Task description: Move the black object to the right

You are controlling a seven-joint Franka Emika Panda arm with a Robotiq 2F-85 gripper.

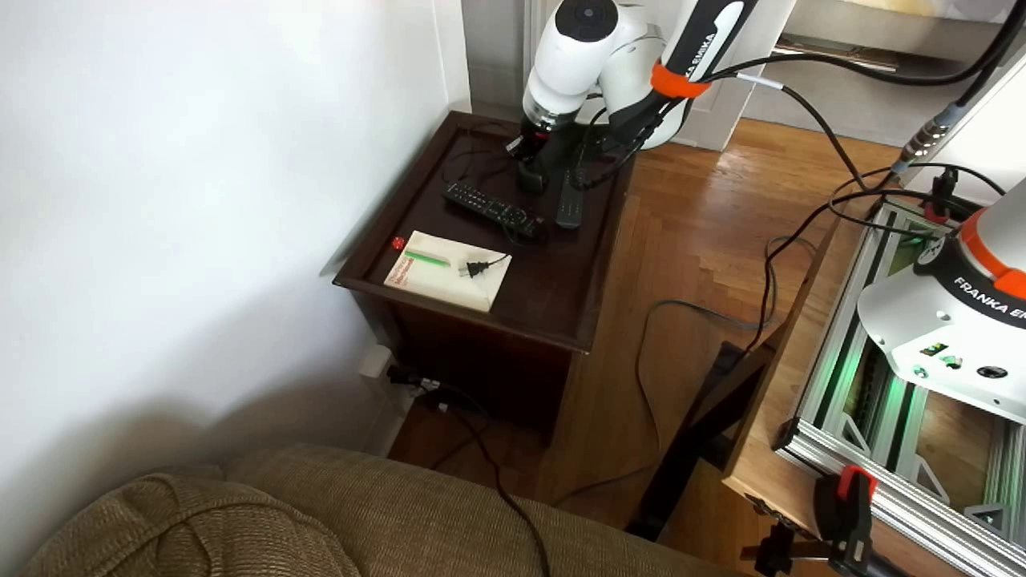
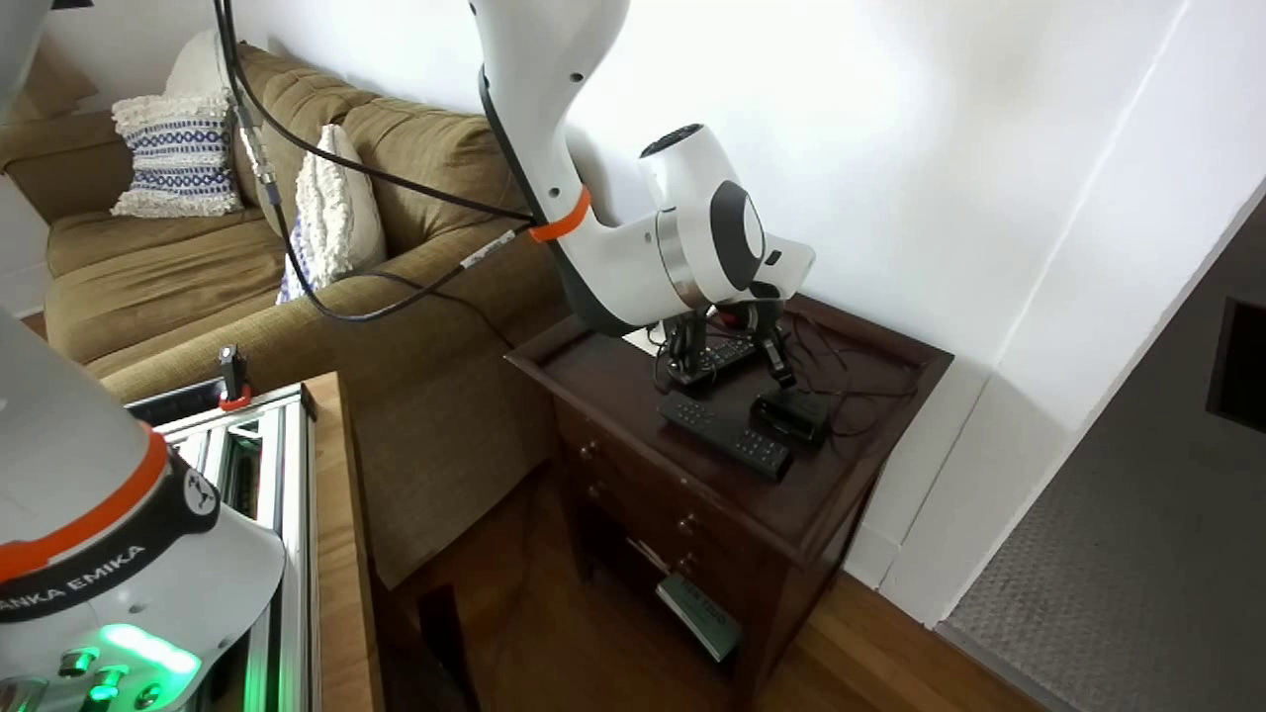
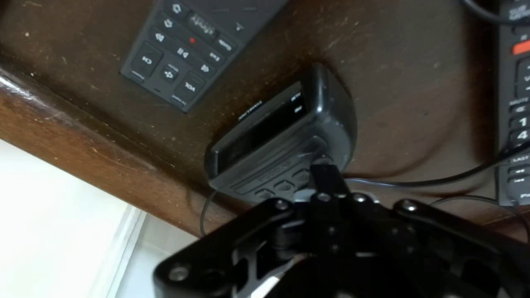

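Presently the black object is boxy, round-cornered, with a dark display window and a button row; gripper closed, fingertips overlapping it in wrist view.

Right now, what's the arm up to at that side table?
The arm has its gripper at the black clock-like device on the side table. Its jaws look shut, nothing held; contact with the device is unclear. A remote lies beside the device, not touching it. A rightward push may come next.
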